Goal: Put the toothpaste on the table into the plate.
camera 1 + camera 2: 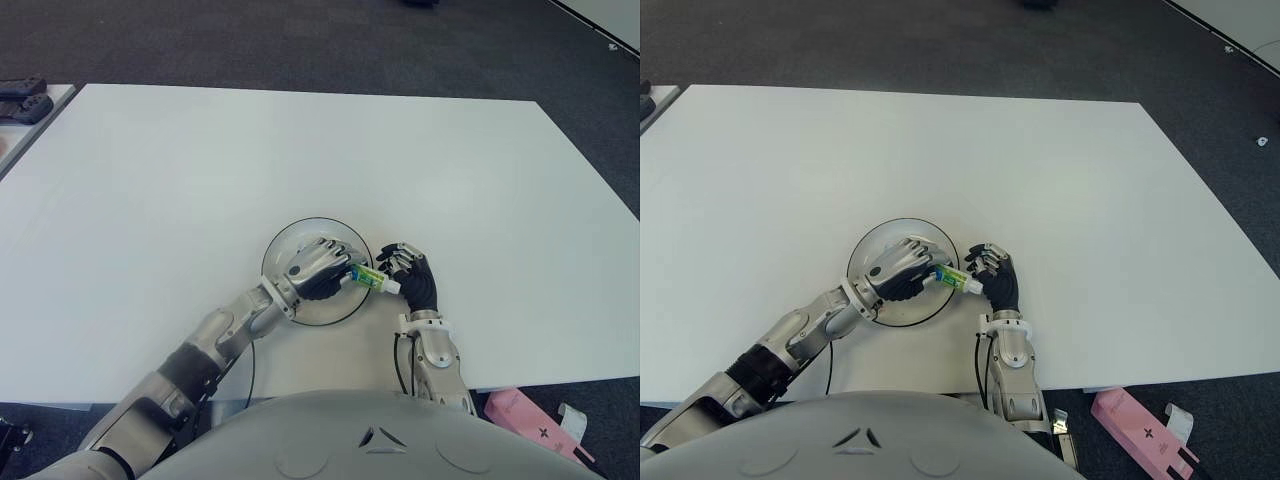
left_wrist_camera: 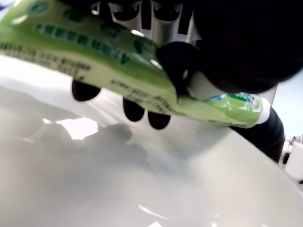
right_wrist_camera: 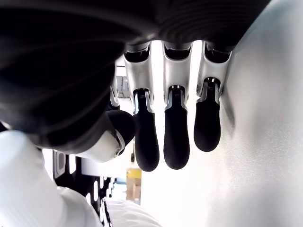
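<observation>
A green toothpaste tube (image 1: 368, 278) with a white cap is held in my left hand (image 1: 318, 265), which hovers over the right part of the clear round plate (image 1: 285, 240) near the table's front edge. In the left wrist view the fingers are curled around the tube (image 2: 118, 71), just above the plate's glossy surface (image 2: 94, 179). The tube's cap end sticks out over the plate's right rim toward my right hand (image 1: 412, 275). That hand is just right of the plate, its fingers (image 3: 176, 127) loosely curled with nothing in them.
The white table (image 1: 300, 150) stretches wide behind and to both sides of the plate. Dark devices (image 1: 22, 100) lie on a neighbouring surface at the far left. A pink box (image 1: 1140, 432) lies on the floor at the front right.
</observation>
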Available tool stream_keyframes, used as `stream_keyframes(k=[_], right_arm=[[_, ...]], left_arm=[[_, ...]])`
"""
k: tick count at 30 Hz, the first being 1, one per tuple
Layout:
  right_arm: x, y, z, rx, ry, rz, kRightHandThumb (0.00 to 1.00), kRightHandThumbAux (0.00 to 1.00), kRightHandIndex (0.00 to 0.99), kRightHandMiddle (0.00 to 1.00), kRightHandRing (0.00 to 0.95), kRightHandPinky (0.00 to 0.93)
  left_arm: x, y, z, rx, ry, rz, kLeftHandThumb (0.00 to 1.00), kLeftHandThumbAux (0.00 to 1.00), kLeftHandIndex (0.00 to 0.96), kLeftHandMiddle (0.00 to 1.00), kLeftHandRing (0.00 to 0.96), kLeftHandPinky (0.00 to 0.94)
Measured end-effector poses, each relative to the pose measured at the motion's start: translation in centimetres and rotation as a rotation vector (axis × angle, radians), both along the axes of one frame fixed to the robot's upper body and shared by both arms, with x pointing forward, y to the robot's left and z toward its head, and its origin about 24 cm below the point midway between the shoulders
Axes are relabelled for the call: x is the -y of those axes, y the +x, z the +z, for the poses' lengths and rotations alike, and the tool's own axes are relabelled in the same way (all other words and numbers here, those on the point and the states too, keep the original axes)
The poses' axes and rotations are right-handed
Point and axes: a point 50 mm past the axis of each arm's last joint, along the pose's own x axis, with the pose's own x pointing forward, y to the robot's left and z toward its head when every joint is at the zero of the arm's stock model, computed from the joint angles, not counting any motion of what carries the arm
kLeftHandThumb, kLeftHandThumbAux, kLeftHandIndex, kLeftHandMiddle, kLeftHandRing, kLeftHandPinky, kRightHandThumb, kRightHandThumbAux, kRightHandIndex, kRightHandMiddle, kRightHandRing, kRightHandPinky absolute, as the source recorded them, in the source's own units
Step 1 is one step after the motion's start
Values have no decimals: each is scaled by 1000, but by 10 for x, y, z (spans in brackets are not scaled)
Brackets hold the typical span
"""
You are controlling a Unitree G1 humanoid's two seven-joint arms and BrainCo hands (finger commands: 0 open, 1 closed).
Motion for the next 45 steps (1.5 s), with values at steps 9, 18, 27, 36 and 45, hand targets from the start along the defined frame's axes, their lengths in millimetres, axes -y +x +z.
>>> stream_keyframes(k=[9,18,27,36,45], right_arm=[[-1,0,1,8,-5,6,710,727,430,530,549,556],[1,1,1,-4,-11,7,709,726,430,524,543,551],[1,1,1,-7,-8,3,709,726,430,528,543,547],[2,1,1,-7,-9,-4,709,725,431,529,539,544],[2,1,1,-11,-7,-4,709,725,431,531,539,538]], left_arm=[[-2,-2,1,8,-5,30,748,687,417,429,546,581],[-3,0,1,27,-13,48,307,463,66,76,81,118],[-11,6,1,74,80,89,140,335,2,2,2,4],[-13,10,2,86,168,134,112,266,0,0,0,0],[-15,6,2,84,191,155,97,251,0,0,0,0]])
